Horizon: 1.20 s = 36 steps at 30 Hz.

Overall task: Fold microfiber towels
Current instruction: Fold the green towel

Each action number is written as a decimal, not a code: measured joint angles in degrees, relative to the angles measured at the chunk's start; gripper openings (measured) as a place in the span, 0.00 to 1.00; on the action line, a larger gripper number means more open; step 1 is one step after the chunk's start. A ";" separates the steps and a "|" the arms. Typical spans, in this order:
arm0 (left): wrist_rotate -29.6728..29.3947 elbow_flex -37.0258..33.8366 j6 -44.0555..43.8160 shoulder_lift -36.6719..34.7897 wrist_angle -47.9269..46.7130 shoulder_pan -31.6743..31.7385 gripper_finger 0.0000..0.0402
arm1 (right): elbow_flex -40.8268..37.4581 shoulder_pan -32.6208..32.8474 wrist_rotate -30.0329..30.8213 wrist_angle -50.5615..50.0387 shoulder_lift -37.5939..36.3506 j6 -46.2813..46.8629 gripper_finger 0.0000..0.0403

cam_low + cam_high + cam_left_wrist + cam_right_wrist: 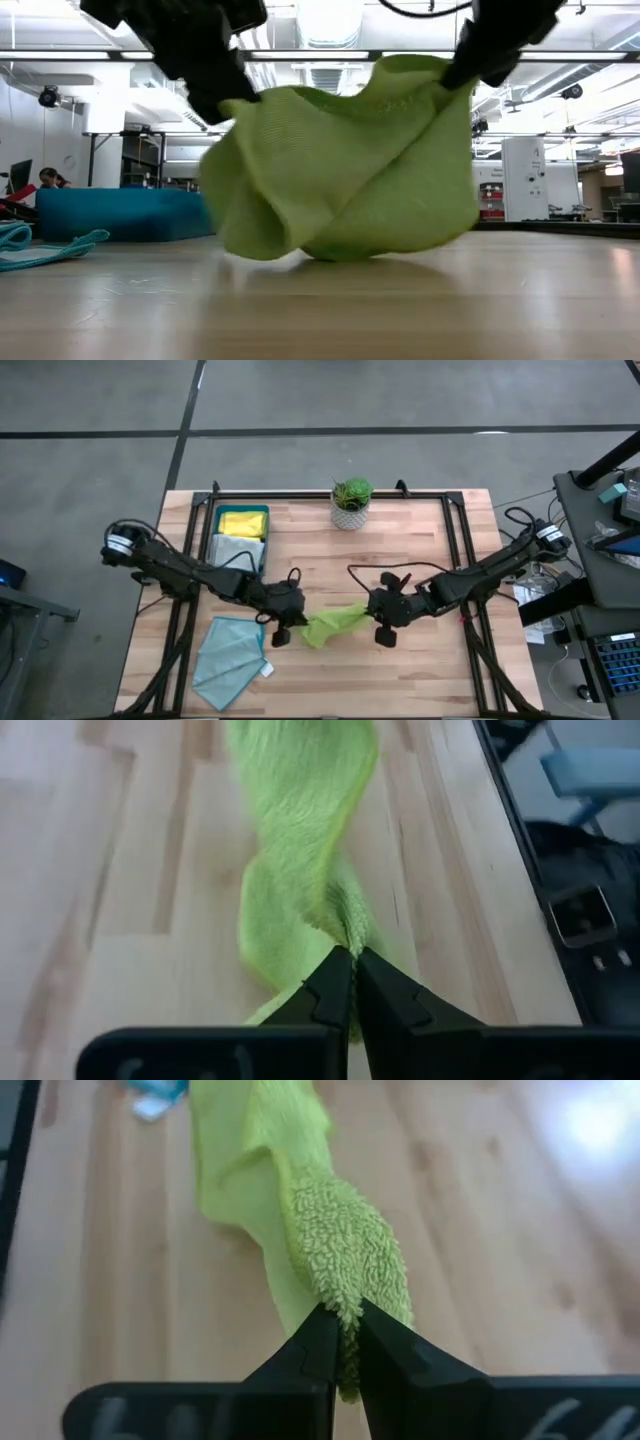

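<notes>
Left hand [352,960] and right hand [345,1320] each pinch opposite edges of the lime green towel [333,624], apparently barely sagging onto the table [420,560].

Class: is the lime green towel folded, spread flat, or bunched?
Bunched: the lime green towel hangs crumpled between the left gripper and right gripper.

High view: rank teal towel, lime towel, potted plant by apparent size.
1. Teal towel, spread flat, clearly largest.
2. Lime towel and potted plant look about alike; the lime towel is bunched between both end effectors, so no ranking.
</notes>
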 joint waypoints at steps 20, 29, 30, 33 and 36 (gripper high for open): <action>-0.88 -0.14 -4.71 16.10 7.31 -0.75 0.28 | -7.63 0.22 -3.26 3.55 7.77 8.16 0.27; -0.88 0.46 -3.58 14.90 6.84 -0.79 0.11 | -7.88 -0.01 0.29 2.57 8.91 7.30 0.25; -0.88 0.50 -3.17 14.45 6.96 -0.79 0.07 | -7.89 -0.22 0.34 2.80 8.95 6.93 0.25; -0.88 0.75 -2.94 13.14 6.89 -0.79 0.02 | -8.32 -1.48 0.35 1.47 8.95 6.90 0.28; -0.85 0.86 -2.53 11.34 6.81 -0.79 0.02 | -9.26 -3.18 0.40 1.40 8.97 6.47 0.33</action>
